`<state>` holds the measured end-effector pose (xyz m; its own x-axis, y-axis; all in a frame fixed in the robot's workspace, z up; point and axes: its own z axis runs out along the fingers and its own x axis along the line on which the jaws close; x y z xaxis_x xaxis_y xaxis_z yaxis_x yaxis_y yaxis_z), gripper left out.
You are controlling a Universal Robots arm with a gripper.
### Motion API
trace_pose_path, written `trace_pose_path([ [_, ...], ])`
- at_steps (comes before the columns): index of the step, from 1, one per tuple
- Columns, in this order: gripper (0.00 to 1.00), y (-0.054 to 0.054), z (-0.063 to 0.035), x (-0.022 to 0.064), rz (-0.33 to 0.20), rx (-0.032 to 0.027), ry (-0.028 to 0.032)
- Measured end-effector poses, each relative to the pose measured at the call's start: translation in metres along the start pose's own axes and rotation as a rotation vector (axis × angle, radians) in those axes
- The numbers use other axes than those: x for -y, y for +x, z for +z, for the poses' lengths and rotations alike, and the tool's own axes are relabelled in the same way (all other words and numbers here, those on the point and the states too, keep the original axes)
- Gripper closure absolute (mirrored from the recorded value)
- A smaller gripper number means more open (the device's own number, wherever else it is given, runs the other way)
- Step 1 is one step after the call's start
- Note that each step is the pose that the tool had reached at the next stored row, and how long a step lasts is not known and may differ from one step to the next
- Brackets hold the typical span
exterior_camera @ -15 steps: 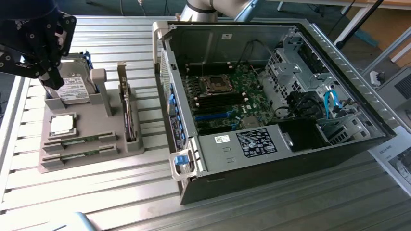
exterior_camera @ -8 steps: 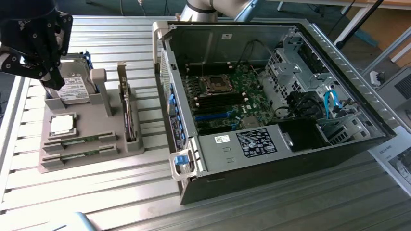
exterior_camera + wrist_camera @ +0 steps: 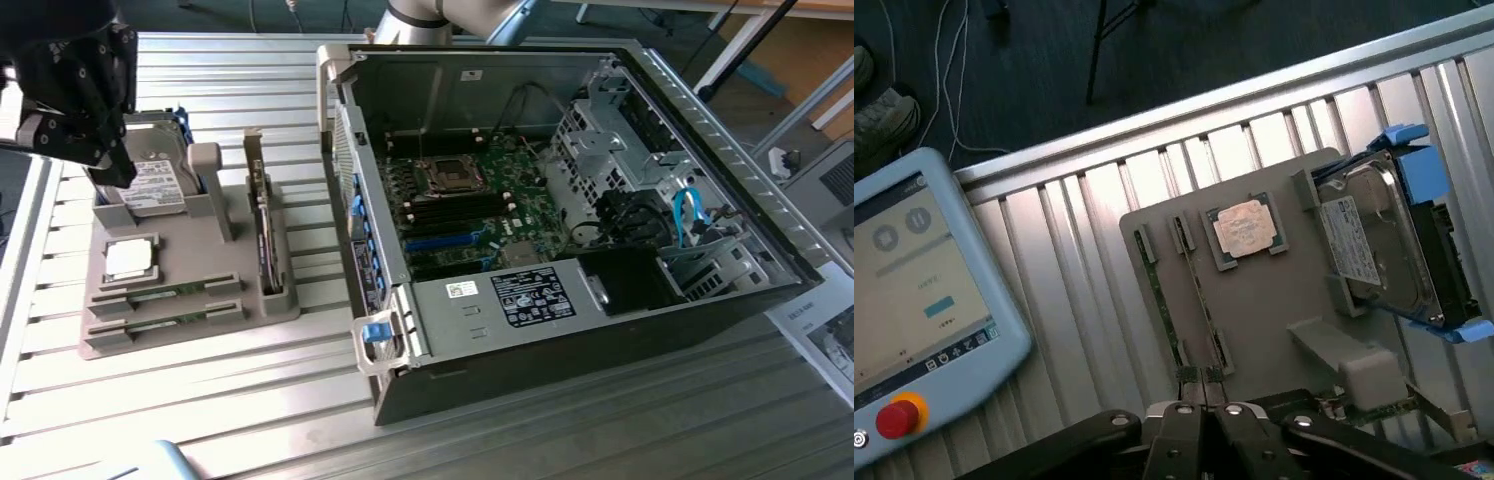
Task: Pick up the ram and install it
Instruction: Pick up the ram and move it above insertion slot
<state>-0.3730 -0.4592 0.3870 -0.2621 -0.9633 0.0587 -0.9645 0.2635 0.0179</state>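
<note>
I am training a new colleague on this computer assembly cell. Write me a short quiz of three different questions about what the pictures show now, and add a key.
1. True or false: the ram is already installed in the computer case.
2. What lies in the gray holder between the ram and the hard drive?
A) a fan
B) the processor chip
C) a screwdriver
3. Fill in: the gripper above the holder is ___ (open or shut) and holds nothing.

Key: 1 false, the ram stands on edge in a slot of the holder; 2 B; 3 shut.
</note>
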Motion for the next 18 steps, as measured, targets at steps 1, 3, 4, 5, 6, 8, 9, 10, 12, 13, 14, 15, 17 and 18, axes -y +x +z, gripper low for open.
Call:
trace_pose_path([
  [1, 0.89, 0.0000, 0.0000, 0.0000, -0.016, -0.0003, 0.0012],
  [3, 0.89, 0.0000, 0.0001, 0.0000, -0.057, -0.0006, 0.0052],
  [4, 0.89, 0.0001, 0.0001, 0.0000, -0.071, -0.0006, 0.0071],
  [5, 0.89, 0.0001, 0.0001, 0.0000, -0.087, -0.0006, 0.0095],
  [6, 0.89, 0.0001, 0.0002, 0.0000, -0.100, -0.0004, 0.0117],
  [8, 0.89, 0.0002, 0.0003, 0.0001, -0.130, 0.0026, 0.0221],
  [9, 0.89, 0.0002, 0.0004, 0.0001, -0.131, 0.0027, 0.0222],
  [10, 0.89, 0.0002, 0.0002, 0.0001, -0.131, 0.0040, 0.0240],
  [12, 0.89, 0.0002, 0.0004, 0.0000, -0.130, 0.0154, 0.0261],
  [13, 0.89, 0.0002, 0.0003, 0.0000, -0.130, 0.0265, 0.0277],
  [14, 0.89, 0.0002, 0.0002, 0.0000, -0.130, 0.0316, 0.0296],
  [15, 0.89, 0.0002, 0.0002, 0.0000, -0.130, 0.0321, 0.0301],
  [17, 0.89, 0.0002, 0.0003, 0.0001, -0.131, 0.0322, 0.0303],
  [18, 0.89, 0.0002, 0.0003, 0.0001, -0.134, 0.0322, 0.0304],
])
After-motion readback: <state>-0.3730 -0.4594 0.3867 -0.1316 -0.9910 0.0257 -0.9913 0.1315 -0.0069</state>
